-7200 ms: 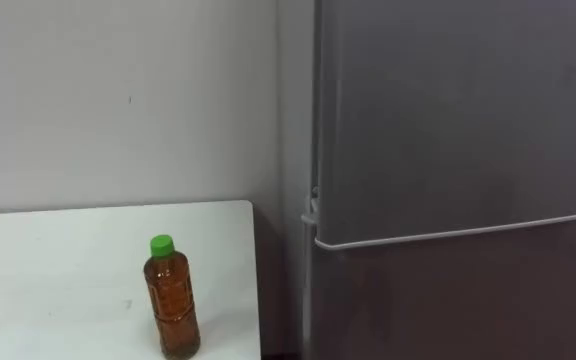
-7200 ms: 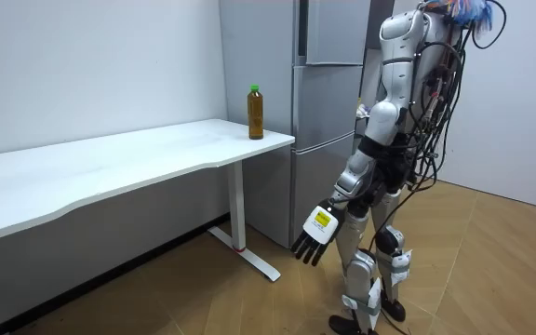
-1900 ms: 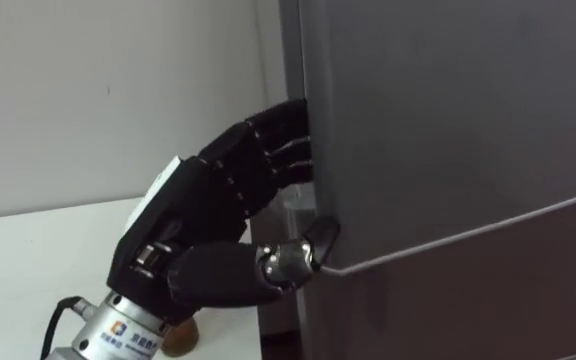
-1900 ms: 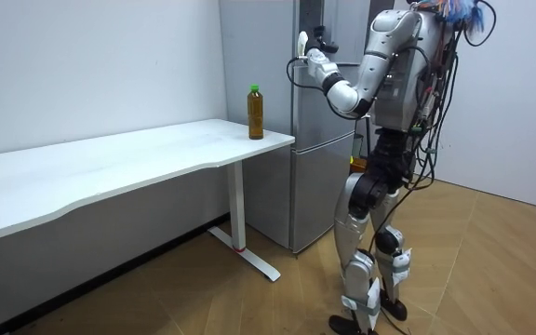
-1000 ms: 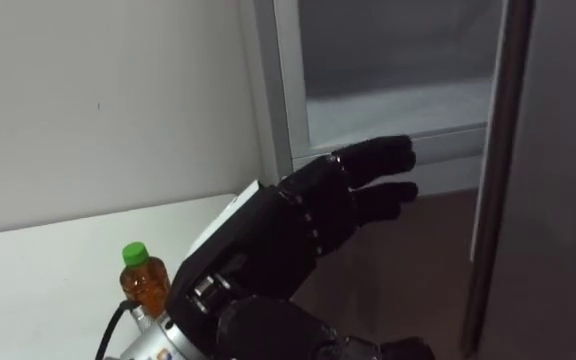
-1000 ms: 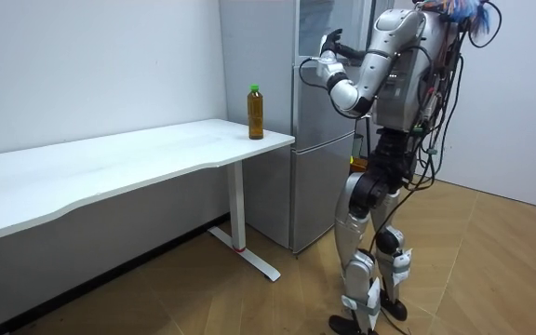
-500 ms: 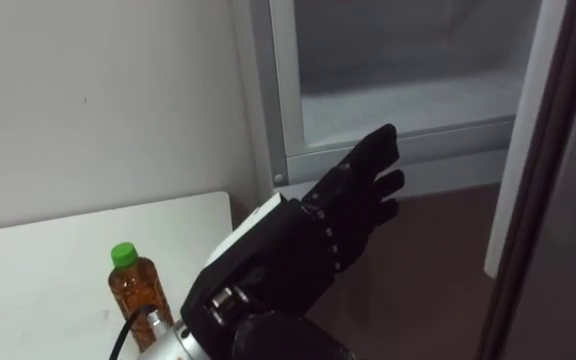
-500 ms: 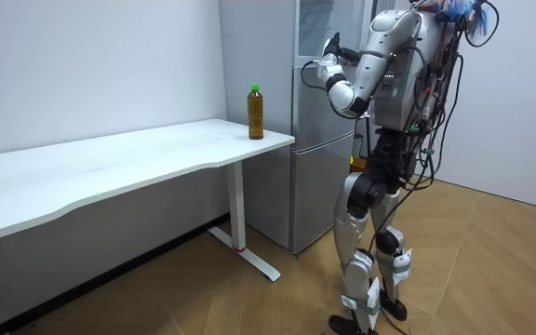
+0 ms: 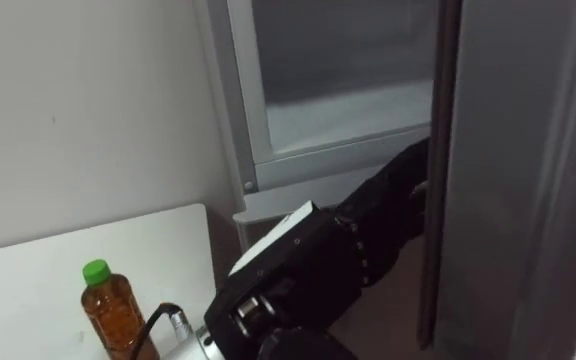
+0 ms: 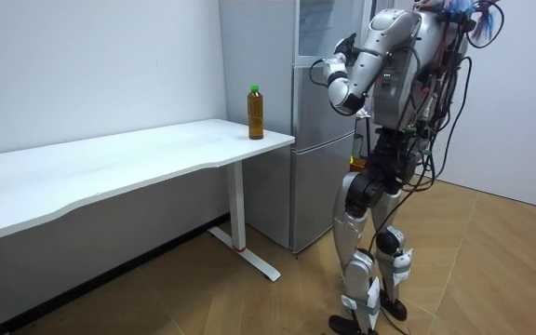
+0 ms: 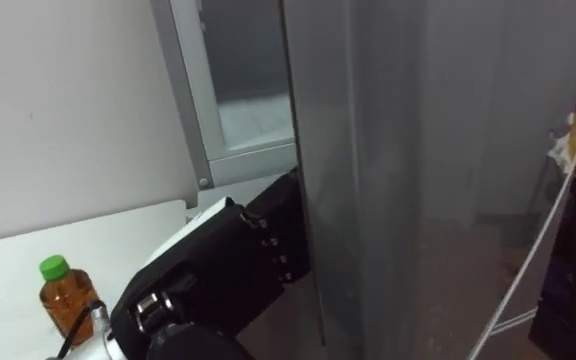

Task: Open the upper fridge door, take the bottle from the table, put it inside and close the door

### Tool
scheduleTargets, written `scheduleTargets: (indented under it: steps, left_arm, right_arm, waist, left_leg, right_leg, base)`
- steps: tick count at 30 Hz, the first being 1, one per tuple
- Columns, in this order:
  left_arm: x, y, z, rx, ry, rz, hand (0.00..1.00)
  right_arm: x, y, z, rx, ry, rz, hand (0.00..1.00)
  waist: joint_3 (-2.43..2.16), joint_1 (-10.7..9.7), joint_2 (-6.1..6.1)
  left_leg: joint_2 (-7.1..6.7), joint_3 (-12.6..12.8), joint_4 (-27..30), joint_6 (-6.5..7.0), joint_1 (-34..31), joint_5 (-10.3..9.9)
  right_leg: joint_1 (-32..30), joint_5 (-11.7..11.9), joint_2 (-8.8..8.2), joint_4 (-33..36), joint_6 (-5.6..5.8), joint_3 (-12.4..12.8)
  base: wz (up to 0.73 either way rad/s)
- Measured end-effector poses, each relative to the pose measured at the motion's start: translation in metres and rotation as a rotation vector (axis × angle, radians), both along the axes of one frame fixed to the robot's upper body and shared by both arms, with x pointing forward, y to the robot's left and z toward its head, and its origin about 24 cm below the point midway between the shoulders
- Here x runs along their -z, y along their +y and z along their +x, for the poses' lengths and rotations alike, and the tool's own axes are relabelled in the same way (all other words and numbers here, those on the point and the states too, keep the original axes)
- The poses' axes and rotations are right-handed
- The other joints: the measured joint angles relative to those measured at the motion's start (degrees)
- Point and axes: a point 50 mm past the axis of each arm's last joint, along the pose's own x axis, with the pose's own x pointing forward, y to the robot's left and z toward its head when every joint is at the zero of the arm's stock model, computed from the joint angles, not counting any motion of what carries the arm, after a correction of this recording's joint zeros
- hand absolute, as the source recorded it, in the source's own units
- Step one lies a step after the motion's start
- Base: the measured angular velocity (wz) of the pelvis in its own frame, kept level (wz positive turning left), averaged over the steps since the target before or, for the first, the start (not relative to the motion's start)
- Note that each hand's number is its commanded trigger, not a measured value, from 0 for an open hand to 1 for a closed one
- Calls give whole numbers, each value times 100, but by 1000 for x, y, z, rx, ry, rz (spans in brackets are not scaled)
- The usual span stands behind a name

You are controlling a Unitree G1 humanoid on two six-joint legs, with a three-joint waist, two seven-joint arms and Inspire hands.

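The left hand (image 9: 318, 270) is raised in front of the upper fridge (image 9: 253, 130), its dark thumb side turned to the camera. Just to the right of the hand stands the upper door (image 9: 518, 180), swung open. The hand's far end passes behind the door's edge and is hidden there, so whether it is grasping the door, pressing on it or lying slack cannot be told. It seems to touch the door's inner side, though the contact itself is out of sight.

Above and beyond the hand the open compartment shows a pale shelf (image 9: 348, 105).

The bottle (image 9: 113, 312), amber with a green cap, stands upright on the white table (image 9: 28, 290), down to the left of the hand and apart from it, close beside the wrist in the eye views.

In the room view the robot stands upright before the fridge with its left arm lifted to the height of the upper door.
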Motion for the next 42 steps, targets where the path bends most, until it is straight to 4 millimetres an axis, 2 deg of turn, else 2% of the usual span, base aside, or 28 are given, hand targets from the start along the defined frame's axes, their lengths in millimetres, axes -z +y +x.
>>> scheduleTargets:
  steps: [3,12,19,25,29,32,36,38,40,42]
  left_arm:
    - [0,-6,-2,33,-3,6,0]
    - [1,-9,-4,58,-2,12,0]
    - [2,-10,-4,59,-1,14,0]
    - [4,-15,-6,79,8,18,0]
    - [3,-16,-6,69,9,20,0]
    - [-1,-18,-5,78,-6,23,0]
    - [-4,-23,-3,103,-19,31,0]
    - [-6,-24,-1,117,-18,25,0]
    - [-7,-24,1,130,-17,21,0]
    - [-10,-25,1,149,-15,7,0]
  right_arm:
    - [0,0,0,14,-5,11,0]
    - [-1,-2,-1,51,-20,31,0]
    - [-2,-7,-2,57,-24,33,0]
    - [-2,-10,-4,82,-22,32,0]
    - [-3,-14,-7,122,-21,27,0]
    - [-4,-21,-11,149,-22,17,0]
    - [-6,-31,-24,161,10,-13,0]
    - [-7,-35,-25,167,13,-27,0]
    - [-7,-36,-26,168,21,-36,0]
    - [-6,-36,-28,170,34,-35,0]
  waist:
    - [2,-24,0]
    - [22,-164,41]
    - [16,-293,71]
    - [20,-410,78]
    - [7,-525,147]
    - [22,-678,179]
    - [41,-723,211]
    - [50,-801,221]
    - [51,-806,224]
    - [51,-821,224]
  left_leg:
    - [8,136,-16,-29,-1,-18]
    - [126,388,-17,-130,45,-84]
    - [152,647,-23,-138,88,-89]
    - [211,950,-19,-147,133,-94]
    - [313,1130,37,-245,187,-166]
    - [344,1226,75,-245,193,-166]
    - [406,1369,120,-248,272,-164]
    - [424,1452,127,-249,283,-163]
    - [445,1484,128,-250,300,-163]
    - [491,1620,140,-258,308,-162]
  right_leg:
    - [-72,30,42,3,-21,137]
    - [-169,52,151,-15,-64,329]
    - [-265,55,173,0,-71,539]
    - [-377,113,250,-4,-107,861]
    - [-438,152,352,-2,-152,1085]
    - [-451,164,372,-7,-168,1102]
    - [-449,181,406,-4,-198,1105]
    - [-460,183,418,-3,-206,1115]
    - [-499,194,456,9,-225,1230]
    - [-541,214,493,3,-254,1251]
  base:
    - [-27]
    - [-18]
    - [-18]
    - [-29]
    - [-34]
    - [-18]
    - [-26]
    - [-19]
    - [-31]
    - [-29]
